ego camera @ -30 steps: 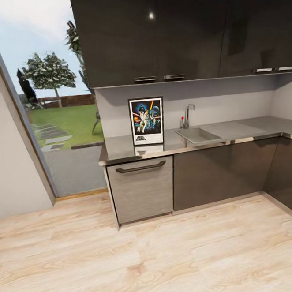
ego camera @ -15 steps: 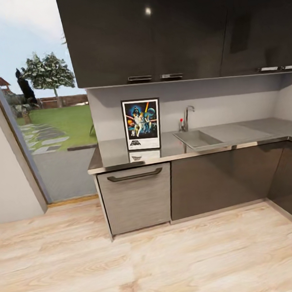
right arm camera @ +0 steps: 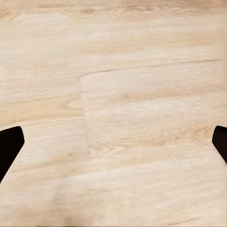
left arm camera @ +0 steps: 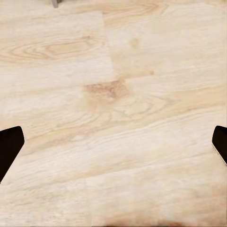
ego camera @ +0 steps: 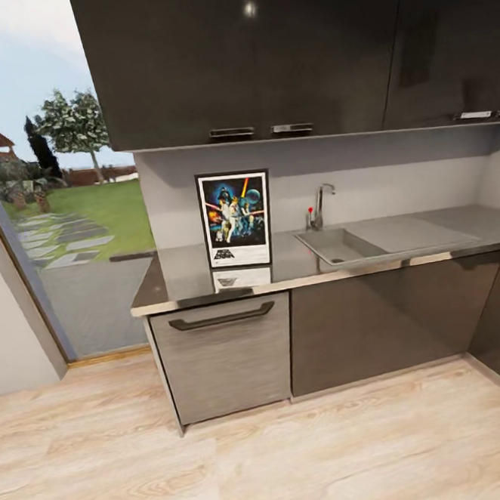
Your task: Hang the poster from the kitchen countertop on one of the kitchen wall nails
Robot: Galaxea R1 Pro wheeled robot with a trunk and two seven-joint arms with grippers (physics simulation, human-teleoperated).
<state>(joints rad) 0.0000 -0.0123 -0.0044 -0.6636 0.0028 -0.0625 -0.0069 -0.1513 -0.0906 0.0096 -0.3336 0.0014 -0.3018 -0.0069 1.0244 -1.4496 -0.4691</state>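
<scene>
From the head view, the task has scarcely begun: the poster (ego camera: 236, 219) stands upright on the kitchen worktop (ego camera: 400, 235), its back against the grey wall under the dark upper cabinets (ego camera: 263, 52), untouched and mirrored in the glossy surface just in front of it. Picking it up and hanging it are both left to do, and no wall nail can be made out in this view, so one will probably have to be found afterwards. The worktop is a long grey metallic slab with an inset sink (ego camera: 339, 245) and a chrome tap (ego camera: 320, 202) near the poster, on the side away from the window; a lighter drawer front with a dark handle (ego camera: 220, 317) sits below the poster, with dark cabinet fronts beside it. A tall window (ego camera: 57, 206) opens on a lawn, trees and stepping stones, and a stretch of pale wooden floor (ego camera: 268, 461) lies between the camera and the cabinets, which suggests the robot is not yet within reach. In the left wrist view, the left claw (left arm camera: 113, 146) points down at bare floorboards, its dark fingertips wide apart at the frame's edges, nothing between them. In the right wrist view, the right claw (right arm camera: 113, 146) is likewise spread open over the floor, empty.
</scene>
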